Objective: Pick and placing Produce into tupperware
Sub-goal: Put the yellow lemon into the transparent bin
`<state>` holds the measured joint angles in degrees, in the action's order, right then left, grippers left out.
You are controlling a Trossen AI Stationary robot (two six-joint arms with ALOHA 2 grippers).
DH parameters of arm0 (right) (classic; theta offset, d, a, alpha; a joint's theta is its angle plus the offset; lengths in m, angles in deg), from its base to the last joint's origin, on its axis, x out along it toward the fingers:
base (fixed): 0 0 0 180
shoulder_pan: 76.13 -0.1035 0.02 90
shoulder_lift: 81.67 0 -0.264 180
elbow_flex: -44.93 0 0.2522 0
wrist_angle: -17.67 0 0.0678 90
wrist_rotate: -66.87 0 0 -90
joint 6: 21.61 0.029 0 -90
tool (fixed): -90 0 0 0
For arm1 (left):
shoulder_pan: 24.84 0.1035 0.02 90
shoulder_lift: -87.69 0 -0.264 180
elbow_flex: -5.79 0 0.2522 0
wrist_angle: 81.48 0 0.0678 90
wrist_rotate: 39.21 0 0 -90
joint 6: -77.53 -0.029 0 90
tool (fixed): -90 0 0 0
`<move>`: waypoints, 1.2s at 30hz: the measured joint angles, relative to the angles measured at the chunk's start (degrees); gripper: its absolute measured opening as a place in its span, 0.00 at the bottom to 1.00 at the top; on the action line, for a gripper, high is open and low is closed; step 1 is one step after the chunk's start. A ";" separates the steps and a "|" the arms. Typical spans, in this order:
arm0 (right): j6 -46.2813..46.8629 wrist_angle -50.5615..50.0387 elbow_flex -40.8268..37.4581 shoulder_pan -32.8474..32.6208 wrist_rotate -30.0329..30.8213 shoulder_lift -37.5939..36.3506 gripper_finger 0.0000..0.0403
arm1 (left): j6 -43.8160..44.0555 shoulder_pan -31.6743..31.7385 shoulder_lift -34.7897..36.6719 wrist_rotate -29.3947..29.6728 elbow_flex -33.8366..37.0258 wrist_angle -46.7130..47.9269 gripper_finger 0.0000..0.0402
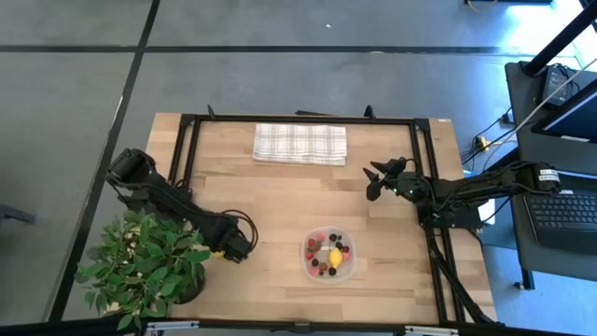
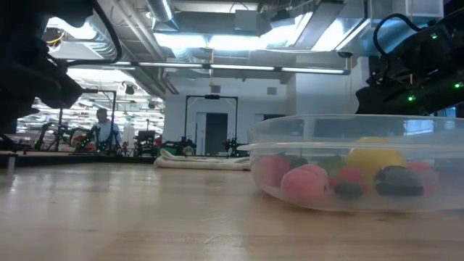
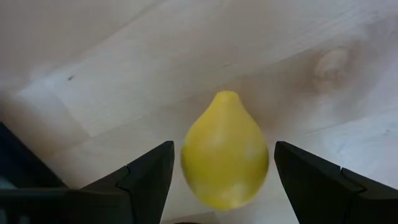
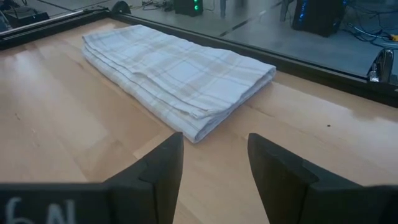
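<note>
The clear tupperware (image 1: 328, 255) (image 2: 355, 163) stands on the table's near middle. It holds several red and dark berries and one yellow lemon (image 1: 334, 256) (image 2: 373, 156). A yellow pear (image 3: 225, 152) lies on the wood between the fingers of my left gripper (image 3: 224, 155) (image 1: 229, 250). That gripper is open and low over the table beside the potted plant, one finger on either side of the fruit with a narrow gap each way. My right gripper (image 1: 378, 177) (image 4: 214, 162) is open above bare wood at the table's right, facing the folded cloth.
A leafy potted plant (image 1: 145, 266) stands at the near left corner, close to my left arm. A folded checked cloth (image 1: 299, 144) (image 4: 177, 74) lies at the far edge. A black frame (image 1: 187, 140) borders the table. Bare wood lies between the left gripper and the container.
</note>
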<state>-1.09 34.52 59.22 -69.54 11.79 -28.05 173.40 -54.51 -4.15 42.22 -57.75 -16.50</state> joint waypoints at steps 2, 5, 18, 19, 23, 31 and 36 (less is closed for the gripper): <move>-0.01 0.00 0.00 -0.01 0.00 0.00 0.45 | -0.28 0.00 -0.51 0.01 0.00 -0.28 0.67; -0.01 -0.01 0.00 0.00 0.02 0.00 0.45 | -1.79 0.00 -0.45 0.01 0.00 -0.38 0.67; -0.23 -0.02 0.00 0.00 0.02 0.00 0.45 | -6.42 0.01 -0.29 -0.12 0.00 -0.98 0.67; -0.23 -0.02 0.00 0.00 0.02 0.00 0.45 | -6.41 0.00 -0.29 -0.12 0.00 -0.99 0.67; -0.25 -0.02 0.00 -0.02 0.02 -0.01 0.45 | -6.42 0.00 -0.29 0.45 0.00 -1.00 0.67; -0.25 -0.02 0.00 -0.02 0.02 0.00 0.45 | -6.37 0.02 -0.29 0.51 0.00 -0.98 0.67; -0.35 -0.02 0.00 -0.01 0.02 0.00 0.45 | -6.35 0.02 -0.29 0.47 0.00 -0.98 0.67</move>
<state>-1.45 34.50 59.22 -69.55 11.80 -28.05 167.05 -54.49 -4.44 42.69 -57.75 -17.48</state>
